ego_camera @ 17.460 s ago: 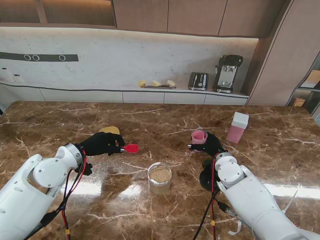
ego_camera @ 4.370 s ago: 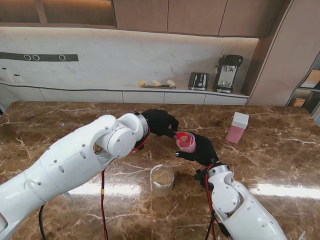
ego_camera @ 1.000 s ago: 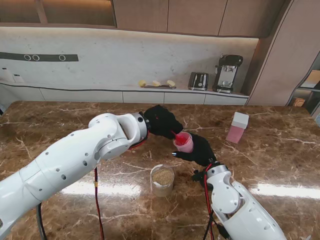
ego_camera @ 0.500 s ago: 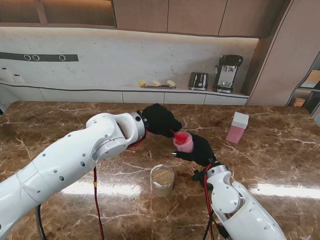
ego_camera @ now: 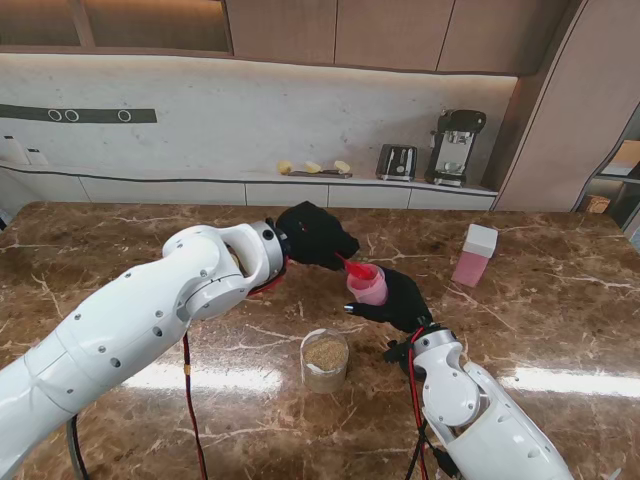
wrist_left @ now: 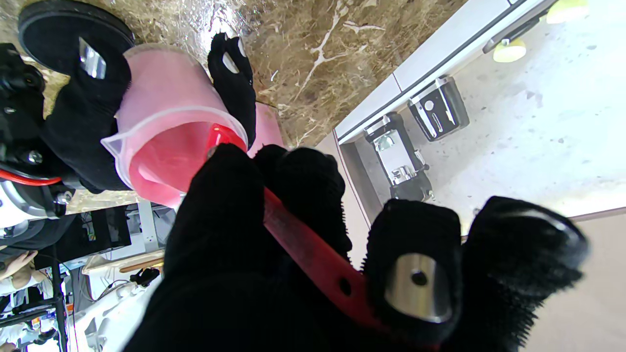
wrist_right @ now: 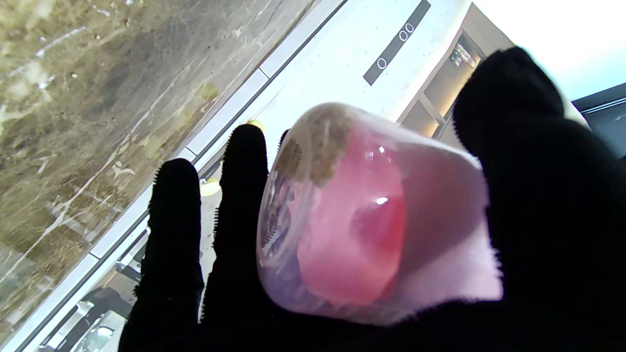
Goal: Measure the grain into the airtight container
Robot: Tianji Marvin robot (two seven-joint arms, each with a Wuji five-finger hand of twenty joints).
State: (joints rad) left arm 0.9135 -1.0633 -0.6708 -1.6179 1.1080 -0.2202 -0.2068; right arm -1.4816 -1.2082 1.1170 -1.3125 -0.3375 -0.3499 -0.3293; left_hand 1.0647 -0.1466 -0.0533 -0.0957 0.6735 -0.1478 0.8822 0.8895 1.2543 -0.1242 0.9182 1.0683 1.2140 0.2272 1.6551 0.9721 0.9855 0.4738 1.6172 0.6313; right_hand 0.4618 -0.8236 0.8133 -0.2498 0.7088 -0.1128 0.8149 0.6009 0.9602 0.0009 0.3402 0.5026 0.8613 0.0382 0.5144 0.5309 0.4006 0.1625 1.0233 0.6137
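Observation:
My right hand (ego_camera: 400, 300) is shut around a pink translucent measuring cup (ego_camera: 367, 286), held above the table; the right wrist view shows the cup (wrist_right: 371, 220) against my palm. My left hand (ego_camera: 312, 237) is shut on a red spoon (ego_camera: 352, 268) whose bowl dips into the cup; the left wrist view shows its red handle (wrist_left: 313, 254) between my fingers and the cup (wrist_left: 171, 132) beyond. A clear round jar (ego_camera: 325, 359) partly filled with tan grain stands nearer to me, under and left of the cup. A pink container with a white lid (ego_camera: 474, 255) stands at the right.
The brown marble table (ego_camera: 150, 250) stretches to both sides. On the back counter stand a toaster (ego_camera: 396, 162) and a coffee machine (ego_camera: 455, 146). A black round object (wrist_left: 73, 29) lies on the table under the right hand, seen in the left wrist view.
Over the earlier frames the left hand carried the red spoon from the left side over to the raised cup. In the last second the left hand has lifted slightly; the cup stays put.

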